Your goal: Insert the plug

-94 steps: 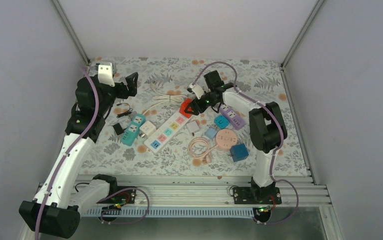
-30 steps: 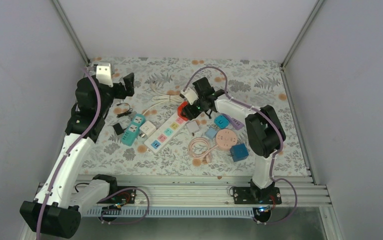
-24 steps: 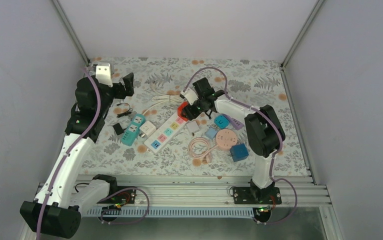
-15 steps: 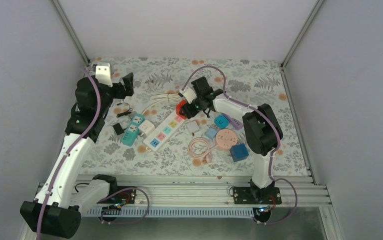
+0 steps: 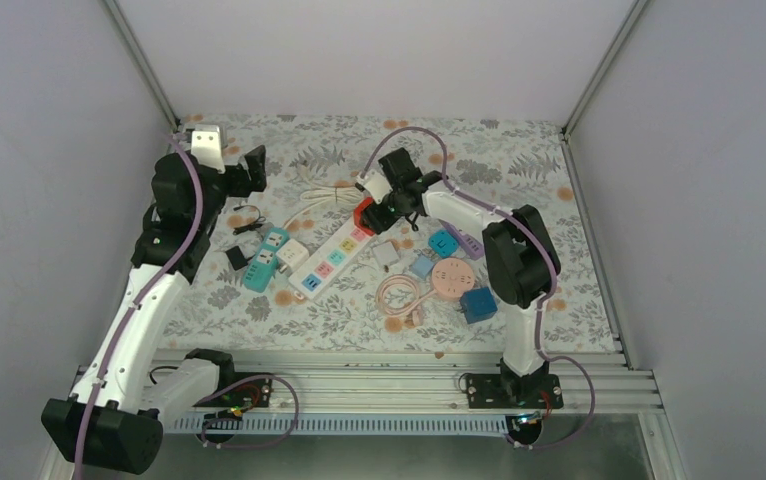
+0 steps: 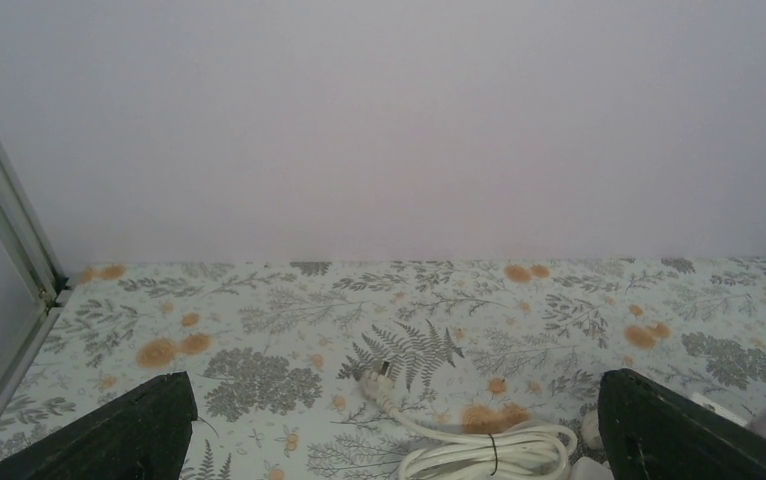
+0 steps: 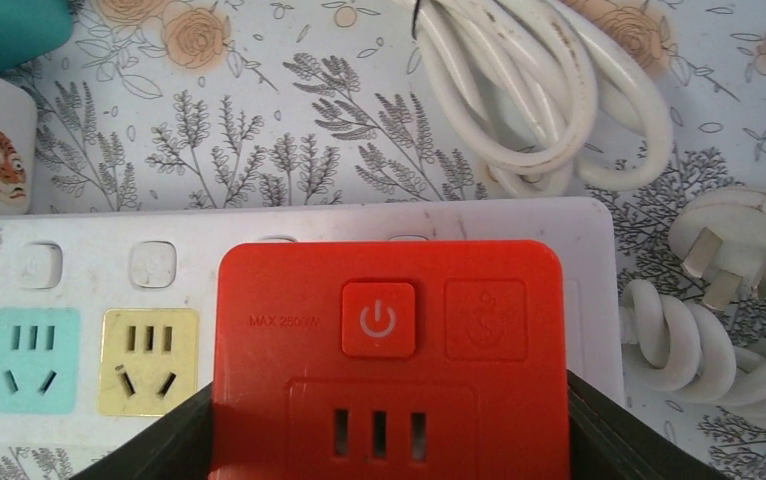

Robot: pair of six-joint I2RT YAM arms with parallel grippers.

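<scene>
- Lying nearer than the white power strip point(image 5: 331, 257), off to its right, are a coiled pink cable point(image 5: 399, 296), a round pink socket point(image 5: 450, 277) and a blue cube point(image 5: 478, 303).
- Just left of the strip sits a teal adapter point(image 5: 258, 270).
- At the strip's far end, the right gripper point(image 7: 389, 440) is clenched on the red plug adapter point(image 7: 389, 300), one finger on each side. The adapter rests on the strip's face beside the far pink socket; whether its pins are seated I cannot tell.
- Beyond the strip lies a coiled white cord point(image 5: 324, 195).
- Far left of the strip, the left gripper point(image 5: 254, 168) hangs raised, fingers spread wide, holding nothing.
</scene>
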